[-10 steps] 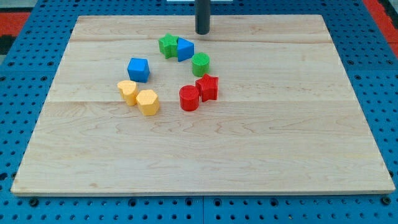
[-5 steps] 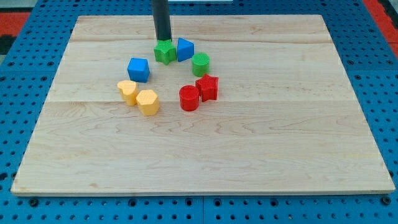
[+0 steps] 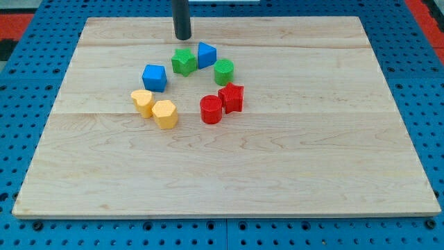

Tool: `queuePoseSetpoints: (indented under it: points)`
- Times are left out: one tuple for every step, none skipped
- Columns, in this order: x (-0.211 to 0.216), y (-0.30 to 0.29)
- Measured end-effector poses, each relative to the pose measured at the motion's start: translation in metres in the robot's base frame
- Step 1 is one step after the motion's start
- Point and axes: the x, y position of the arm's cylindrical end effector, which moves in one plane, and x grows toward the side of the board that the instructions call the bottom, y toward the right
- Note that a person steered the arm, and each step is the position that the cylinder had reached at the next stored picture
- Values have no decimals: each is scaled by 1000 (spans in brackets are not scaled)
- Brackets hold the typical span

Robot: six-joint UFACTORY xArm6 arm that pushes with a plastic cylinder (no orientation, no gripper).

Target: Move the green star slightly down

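Backed off, my tip (image 3: 182, 37) sits above the green star (image 3: 184, 62) (apart).

A pale wooden surface (image 3: 277, 173) of joined planks is lying on a blue pegboard (image 3: 430, 83) dotted with holes. Red pegboard (image 3: 424, 8) is showing at 1 and 11 o'clock. Even light is falling throughout.

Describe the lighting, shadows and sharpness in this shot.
Camera view: even, soft light, no glare on the wooden board; the green star and its neighbours cast only faint shadows; block edges look sharp; my tip is crisp, above the star, apart from it.
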Motion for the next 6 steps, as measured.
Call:
queuePoseSetpoints:
  points:
    - [4, 5]
    - [20, 6]
    - [24, 6]
    - [26, 6]
    - [23, 8]
    - [6, 8]
